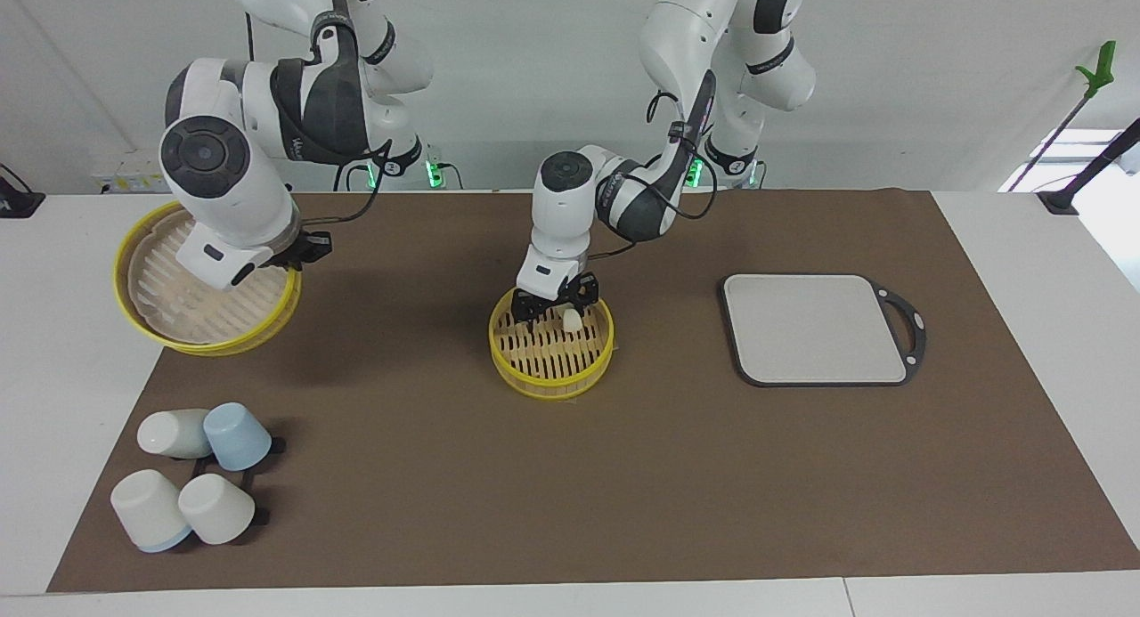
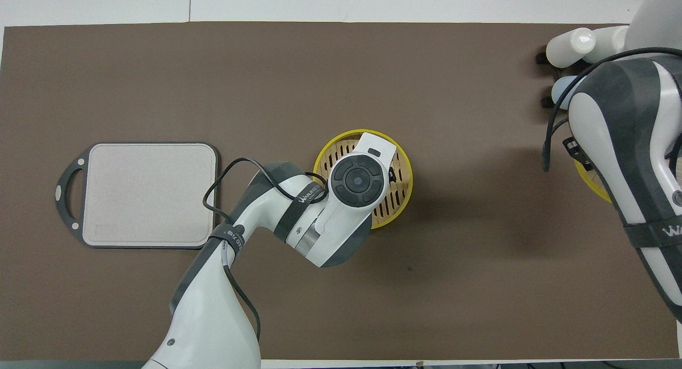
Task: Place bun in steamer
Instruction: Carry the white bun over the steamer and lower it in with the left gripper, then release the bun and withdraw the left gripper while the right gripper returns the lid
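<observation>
The steamer [image 1: 552, 361] is a round yellow-rimmed basket with a slatted floor, in the middle of the brown mat; it also shows in the overhead view [image 2: 397, 196]. The small cream-white bun [image 1: 571, 320] lies on its floor, on the part nearer the robots. My left gripper [image 1: 552, 312] is low in the basket, open, with the bun beside one finger. In the overhead view the left hand covers the bun. My right gripper [image 1: 303, 247] is shut on the rim of the steamer's lid and holds it tilted above the right arm's end of the table.
A grey-edged square board [image 1: 815, 328] lies toward the left arm's end of the mat, also seen from overhead [image 2: 144, 193]. Several white and pale blue cups [image 1: 191, 474] lie at the right arm's end, farther from the robots than the held lid.
</observation>
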